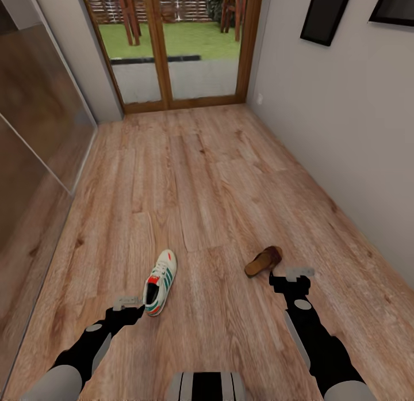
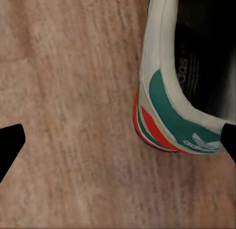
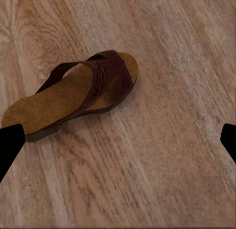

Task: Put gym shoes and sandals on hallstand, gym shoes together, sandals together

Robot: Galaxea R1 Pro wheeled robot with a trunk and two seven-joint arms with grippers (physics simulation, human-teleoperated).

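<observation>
Hovering low, left gripper (image 1: 127, 302) spread wide, holding nothing, just beside heel of gym shoe (image 1: 160, 281). Heel collar close between the fingertips (image 2: 11, 143) in left wrist view, offset toward one side; probably lined up for a heel grab. Right gripper (image 1: 299, 272) likewise spread and empty, just beside sandal (image 1: 264, 260), which lies flat, strap up, on corridor floor (image 1: 213, 176). Sandal off-centre in right wrist view (image 3: 73, 93), so needs shifting over before closing. Both items on the floor, apart from each other. Glass doors (image 1: 172, 44) at far end.
</observation>
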